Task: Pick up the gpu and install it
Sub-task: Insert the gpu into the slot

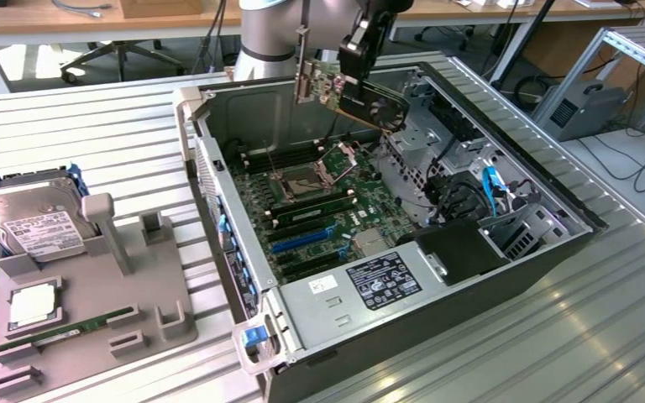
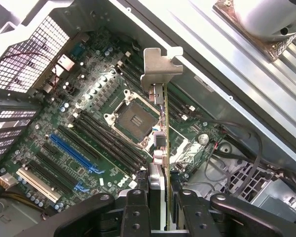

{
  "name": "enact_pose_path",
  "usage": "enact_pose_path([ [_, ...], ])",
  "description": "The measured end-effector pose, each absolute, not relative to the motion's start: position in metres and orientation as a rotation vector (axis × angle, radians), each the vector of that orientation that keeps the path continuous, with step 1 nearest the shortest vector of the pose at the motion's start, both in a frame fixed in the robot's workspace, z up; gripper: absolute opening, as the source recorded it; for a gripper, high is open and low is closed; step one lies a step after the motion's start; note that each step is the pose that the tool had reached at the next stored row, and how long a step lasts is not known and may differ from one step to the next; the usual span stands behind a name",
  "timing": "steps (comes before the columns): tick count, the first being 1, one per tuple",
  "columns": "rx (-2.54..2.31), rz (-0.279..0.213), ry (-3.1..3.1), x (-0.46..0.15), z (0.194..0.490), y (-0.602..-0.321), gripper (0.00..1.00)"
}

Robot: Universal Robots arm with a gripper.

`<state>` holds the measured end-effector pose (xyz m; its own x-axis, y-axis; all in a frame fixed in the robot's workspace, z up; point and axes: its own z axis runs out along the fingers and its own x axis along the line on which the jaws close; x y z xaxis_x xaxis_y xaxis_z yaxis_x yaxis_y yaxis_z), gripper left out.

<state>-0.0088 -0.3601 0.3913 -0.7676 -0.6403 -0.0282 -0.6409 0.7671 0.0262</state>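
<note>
Grey moulded holder [image 1: 110,311] sits at the exterior view's left on the slatted metal counter [image 1: 87,126]. It carries a silver hard drive [image 1: 31,222] with a white label, a square processor chip [image 1: 34,306] and a thin green RAM stick [image 1: 65,329].

Right of it, across a strip of bare counter, lies the open computer case [image 1: 216,168]. Its walls stand up all round the green motherboard [image 1: 334,206]. The processor socket [image 1: 300,180] is toward the far end of the board, and the blue expansion slots [image 1: 300,242] lie nearer the camera, with nothing plugged into them.

Over the far part of the case the gpu [image 1: 351,96] hangs in the air, clamped in the pincer [image 1: 359,63]. It is clear of the motherboard and seated in no slot. The card is tilted. Its silver bracket is toward the exterior view's left, the green circuit board comes next, and the black shroud slants down to the right. The lower corner is near the metal drive cage [image 1: 423,134].

From the wrist the gpu [image 2: 162,143] is edge-on, a thin green line ending in the bracket's bent tab. The pincer [image 2: 160,202] grips it between black fingers [image 2: 135,212], with open air above the socket.

Further right, a blue cable [image 1: 489,185] and a black block [image 1: 457,248] crowd the case. The labelled power supply [image 1: 385,281] fills the near end.
</note>
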Motion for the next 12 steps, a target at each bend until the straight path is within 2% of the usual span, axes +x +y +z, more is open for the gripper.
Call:
enact_pose_path([
  [12, -1.120, 0.054, 2.916, -0.0088, 0.3913, -0.3593, 0.27],
])
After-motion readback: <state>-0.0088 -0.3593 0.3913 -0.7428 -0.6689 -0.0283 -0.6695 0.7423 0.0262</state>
